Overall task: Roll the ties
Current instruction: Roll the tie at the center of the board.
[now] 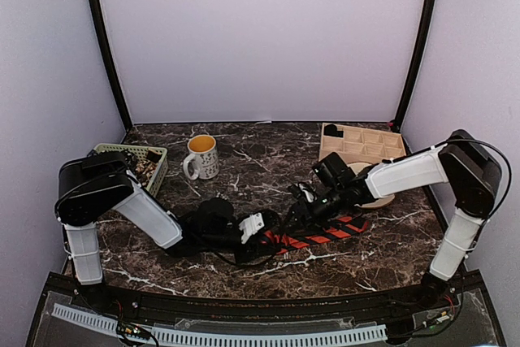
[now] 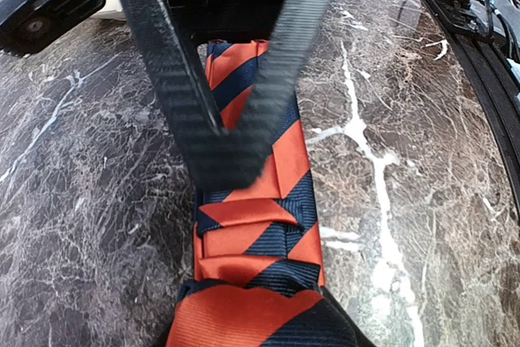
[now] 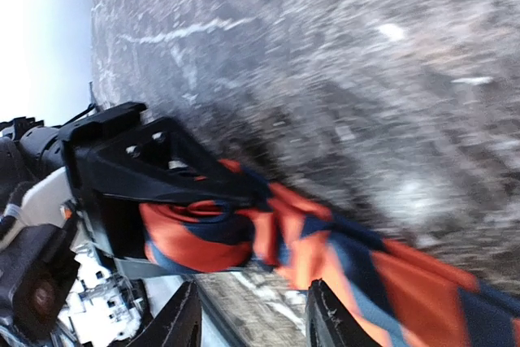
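Red-striped tie (image 2: 272,229) pinched by left fingers (image 2: 175,95), away from table (image 1: 252,156) edges; right fingers (image 3: 180,323) parted.

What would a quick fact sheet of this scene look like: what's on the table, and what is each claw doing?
Surface: dark marble table
Cloth: striped tie, red and dark, one end partly rolled
Left side: left claw pinched shut on the tie's rolled end
Right side: right claw open, close to the tie, gripping nothing
Elsewhere: mug, orange inside; green basket; wooden tray with compartments
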Motion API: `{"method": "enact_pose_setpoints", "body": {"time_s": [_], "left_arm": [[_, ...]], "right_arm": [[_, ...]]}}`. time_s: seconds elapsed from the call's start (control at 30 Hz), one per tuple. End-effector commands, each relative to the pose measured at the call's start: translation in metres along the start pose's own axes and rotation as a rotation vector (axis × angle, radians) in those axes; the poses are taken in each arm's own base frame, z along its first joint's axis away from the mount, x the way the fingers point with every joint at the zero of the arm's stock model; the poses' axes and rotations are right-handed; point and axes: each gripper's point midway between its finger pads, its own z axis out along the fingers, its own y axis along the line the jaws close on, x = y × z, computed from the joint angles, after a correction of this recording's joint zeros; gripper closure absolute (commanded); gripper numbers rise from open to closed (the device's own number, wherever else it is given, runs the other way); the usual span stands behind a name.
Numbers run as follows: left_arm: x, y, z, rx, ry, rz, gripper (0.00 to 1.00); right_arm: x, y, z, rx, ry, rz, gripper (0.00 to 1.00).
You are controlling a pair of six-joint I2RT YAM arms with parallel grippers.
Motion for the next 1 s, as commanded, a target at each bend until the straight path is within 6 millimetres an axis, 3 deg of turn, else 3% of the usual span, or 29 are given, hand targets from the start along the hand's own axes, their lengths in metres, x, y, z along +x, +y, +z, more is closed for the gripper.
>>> {"method": "enact_pose_setpoints", "body": {"time_s": [0.0,0.27,0.53,0.73,0.8,0.87,0.97], "left_arm": [[0.064,-0.007,-0.003,0.006,0.253,-0.042,0.59],[0.067,-0.01,-0.002,0.013,0.272,-0.065,0.59],[0.066,-0.012,-0.001,0.028,0.275,-0.066,0.59],[0.066,-0.014,-0.001,0.042,0.274,-0.066,0.59],[0.066,-0.014,-0.001,0.043,0.274,-0.066,0.59],[0.066,-0.015,-0.001,0.046,0.275,-0.068,0.58],[0.061,-0.012,0.0,0.033,0.269,-0.069,0.52]], "right_arm": [[0.003,0.037,0.014,-0.081,0.047,-0.025,0.57],[0.005,0.041,0.035,-0.082,0.085,-0.04,0.59],[0.005,0.025,0.044,-0.028,0.092,-0.015,0.78],[-0.002,0.018,0.043,-0.001,0.063,-0.003,0.67],[-0.003,0.017,0.045,-0.001,0.068,-0.006,0.78],[0.0,0.011,0.047,0.015,0.08,-0.004,0.96],[0.008,-0.001,0.047,0.034,0.097,0.014,1.0]]}}
